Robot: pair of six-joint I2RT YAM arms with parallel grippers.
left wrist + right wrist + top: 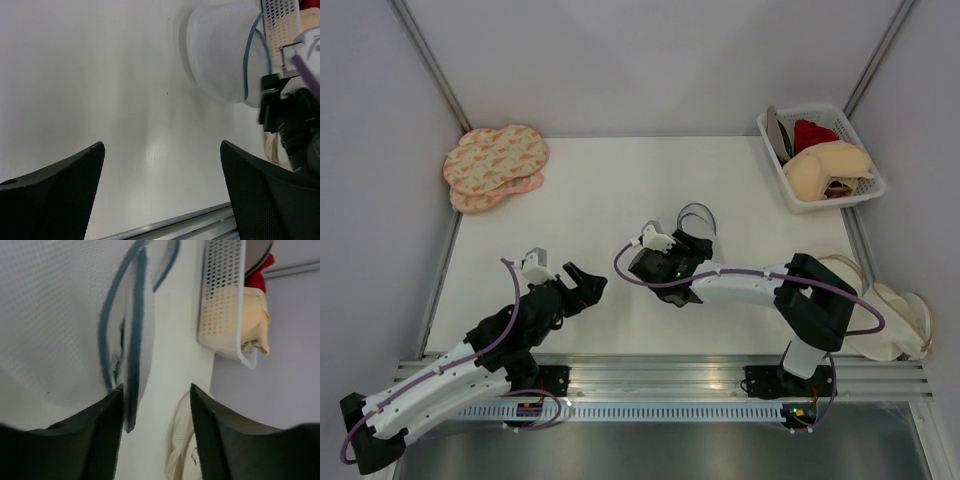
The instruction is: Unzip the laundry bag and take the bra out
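Observation:
The laundry bag (698,218), a white mesh dome with a dark grey zipped rim, lies mid-table, half hidden under my right gripper (692,243). In the right wrist view the mesh (55,315) fills the left side. Its grey rim (134,340) hangs just inside my left finger (102,432). The right gripper (156,412) is open and grips nothing. My left gripper (583,284) is open and empty, left of the bag (220,50), fingers (60,190) wide apart. A peach-beige bra (828,166) lies in the basket. The bag's contents are hidden.
A white basket (868,190) at the back right also holds a red garment (815,132). Pink patterned pouches (495,160) lie at the back left. Cream pouches (885,320) lie off the right edge. A metal rail (660,372) runs along the front.

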